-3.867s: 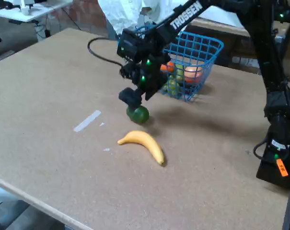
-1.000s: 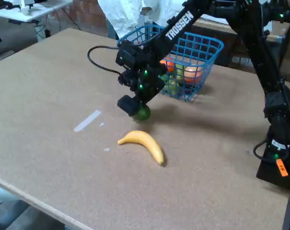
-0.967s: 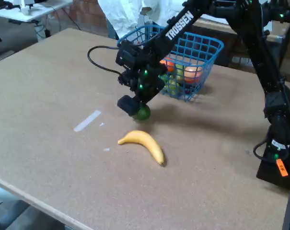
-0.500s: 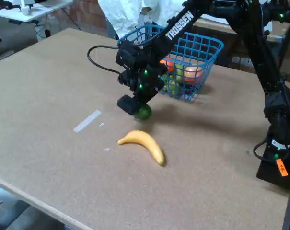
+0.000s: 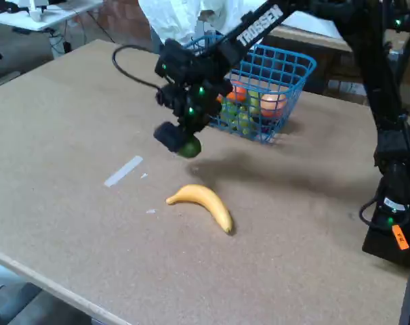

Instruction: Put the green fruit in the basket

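1. The counter (image 5: 69, 135), a wide brown board, is seen in the fixed view; on it are carried the basket, a banana and a short strip of pale tape (image 5: 123, 170).
2. The black arm (image 5: 259, 27) is stretched from its base at the right edge of the picture across to the middle, and its wrist is bent downward.
3. The basket (image 5: 286, 74), of blue wire, is placed at the far side of the counter. Some round fruits, orange and pale green, are seen through its mesh. Its near wall is partly hidden by the wrist of the arm.
4. The deciding relation is judged to be this one: the basket lies up and to the right of the tool in the picture, near but not under it. The open top of the basket is higher than the fruit, so a lift and then a carry toward the far right side would be needed.
5. The banana (image 5: 203, 203) lies on the counter, nearer to the camera than the tool and apart from it. It is not touched.
6. The tool (image 5: 177, 141) is clenched on the green fruit (image 5: 189, 147). The jaws are dark and blurred, so their exact placing on the fruit cannot be told.
7. The green fruit is held at the tip of the tool, just below the wrist. It appears to hang above the counter, and a soft shadow is seen to its right.
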You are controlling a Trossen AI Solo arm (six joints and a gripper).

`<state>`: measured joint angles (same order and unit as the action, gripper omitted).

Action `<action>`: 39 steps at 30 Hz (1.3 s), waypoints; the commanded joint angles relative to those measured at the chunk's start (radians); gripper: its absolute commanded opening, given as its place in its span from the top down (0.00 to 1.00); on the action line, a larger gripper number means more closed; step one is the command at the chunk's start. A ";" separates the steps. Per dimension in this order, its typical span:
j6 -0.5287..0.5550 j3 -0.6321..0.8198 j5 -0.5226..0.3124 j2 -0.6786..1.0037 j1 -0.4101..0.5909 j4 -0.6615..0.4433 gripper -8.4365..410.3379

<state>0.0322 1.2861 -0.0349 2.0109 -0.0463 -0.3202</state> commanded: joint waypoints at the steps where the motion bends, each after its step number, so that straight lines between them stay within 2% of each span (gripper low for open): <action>1: 0.005 0.024 -0.001 -0.100 -0.015 -0.033 0.59; 5: 0.000 0.090 -0.021 -0.167 -0.015 -0.126 0.59; 10: -0.013 0.185 -0.115 -0.233 -0.014 -0.236 0.59; 15: -0.034 0.267 -0.192 -0.275 0.030 -0.336 0.59; 24: -0.063 0.285 -0.187 -0.357 0.208 -0.418 0.59; 29: -0.068 0.284 -0.102 -0.368 0.335 -0.437 0.59; 33: -0.074 0.284 -0.057 -0.368 0.426 -0.416 0.59; 39: -0.061 0.284 -0.056 -0.348 0.511 -0.349 0.59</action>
<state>-0.0425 1.5692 -0.0978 1.6447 0.4072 -0.7254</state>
